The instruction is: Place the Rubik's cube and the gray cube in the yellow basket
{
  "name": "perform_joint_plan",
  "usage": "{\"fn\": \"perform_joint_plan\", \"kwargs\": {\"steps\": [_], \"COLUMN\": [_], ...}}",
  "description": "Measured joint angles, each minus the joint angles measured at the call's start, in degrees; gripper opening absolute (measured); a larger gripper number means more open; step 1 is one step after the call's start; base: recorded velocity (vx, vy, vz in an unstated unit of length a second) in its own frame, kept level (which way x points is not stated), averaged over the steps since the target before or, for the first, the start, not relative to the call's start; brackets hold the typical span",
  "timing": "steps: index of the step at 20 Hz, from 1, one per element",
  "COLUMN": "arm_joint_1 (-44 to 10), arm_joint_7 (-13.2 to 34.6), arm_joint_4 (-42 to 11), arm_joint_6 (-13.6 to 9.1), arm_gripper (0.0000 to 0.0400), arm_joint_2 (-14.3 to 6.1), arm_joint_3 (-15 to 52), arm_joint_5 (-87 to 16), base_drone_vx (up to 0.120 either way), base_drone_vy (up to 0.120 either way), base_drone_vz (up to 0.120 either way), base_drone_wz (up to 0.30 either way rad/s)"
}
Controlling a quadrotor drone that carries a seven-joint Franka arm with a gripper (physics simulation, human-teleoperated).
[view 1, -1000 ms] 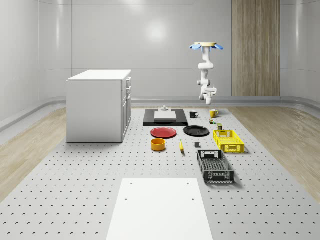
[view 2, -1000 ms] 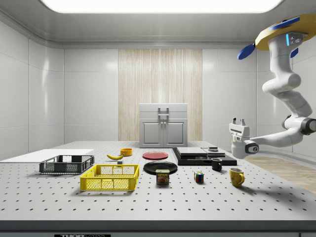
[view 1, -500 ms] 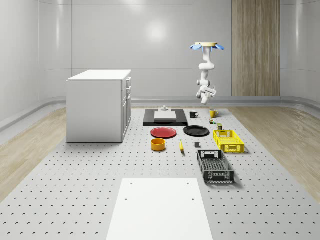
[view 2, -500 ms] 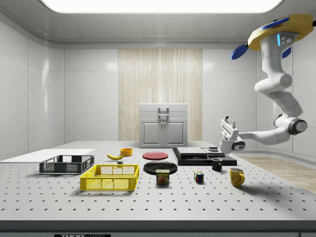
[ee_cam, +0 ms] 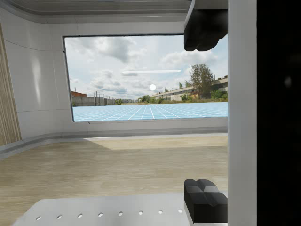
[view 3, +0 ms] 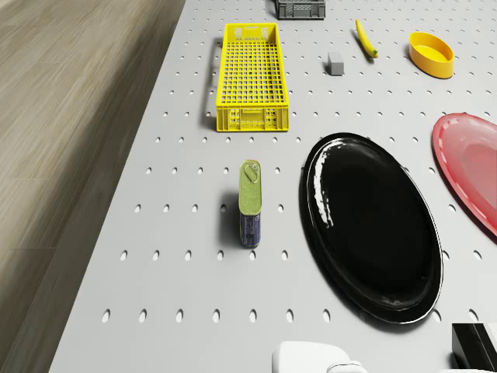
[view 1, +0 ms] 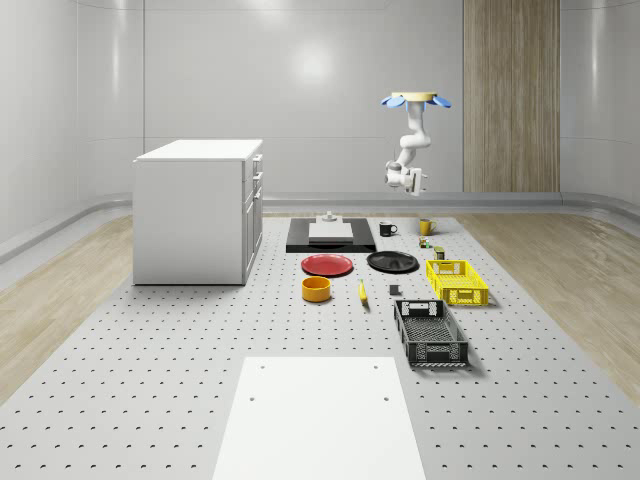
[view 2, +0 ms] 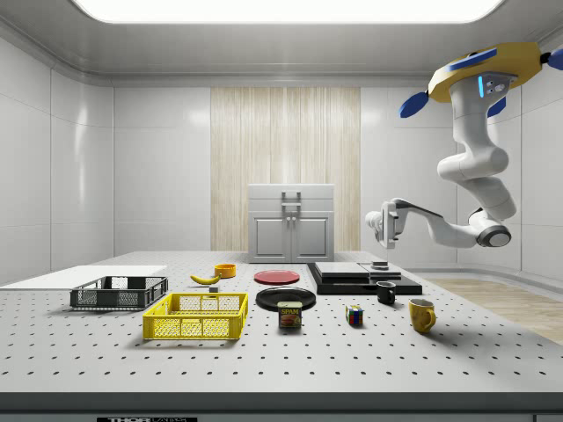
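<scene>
Your gripper [view 2: 375,225] has swung up, now hovering empty, fingers spread, above the table near the mugs at 12 o'clock; the drone [view 2: 482,72] hovers higher.

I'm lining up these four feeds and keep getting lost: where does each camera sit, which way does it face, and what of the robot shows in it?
Whole-scene view: off the robot, high, looking down the table's length; shows the hovering drone, arm and gripper.
Side view: off the robot, at table height beside the yellow basket; shows drone, arm, gripper above the black mug.
Drone view: on the drone's body, facing forward and down; a white arm part at the edge.
Wrist view: on the wrist, facing a window; dark fingers.
Shared: side and drone views show the basket.
</scene>
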Motion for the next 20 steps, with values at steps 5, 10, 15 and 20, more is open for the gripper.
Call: {"fn": "perform_joint_plan", "kwargs": {"steps": [5, 10, 15, 20], "arm_joint_1": [-15.07, -27.51, -34.2, -37.44], "arm_joint_7": [12.48, 20.97, 25.36, 27.6], "arm_joint_4": [-13.25, -17.66, -18.76, -18.98], "arm_joint_6": [-5.63, -11.41, -13.98, -14.38], "arm_gripper": [0.04, 0.04, 0.04, 0.04], "arm_joint_2": [-3.91, -7.3, -9.95, -12.01], "arm_joint_3": [12.75, 19.54, 22.78, 24.43], "arm_joint_5": [-25.17, -36.15, -39.58, -40.24], "base_drone_vx": [0.12, 0.12, 0.12, 0.12], "base_drone_vy": [0.0, -0.056, -0.096, 0.0], "base_drone_vz": [-0.12, -0.12, -0.12, -0.12], "base_drone_wz": [0.0, 0.0, 0.0, 0.0]}}
